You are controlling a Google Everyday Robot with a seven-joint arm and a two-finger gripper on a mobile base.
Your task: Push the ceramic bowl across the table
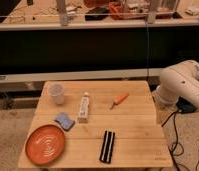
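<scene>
On the near left corner of the table (138, 125) sits the ceramic bowl (45, 145), its rim close to the front and left edges; a blue sponge (64, 120) lies just beyond it; a white tube (83, 107) lies mid-table; a white cup (56, 93) stands at the far left; an orange item (119, 100) lies farther right; a black oblong object (107, 146) lies near the front; the white arm (183, 85) bends beside the table's right edge; the gripper is out of view, so I cannot tell whether it is open or closed.

Table (138, 127); ceramic bowl (45, 144), cup (56, 93), sponge (65, 120), tube (84, 108)
</scene>
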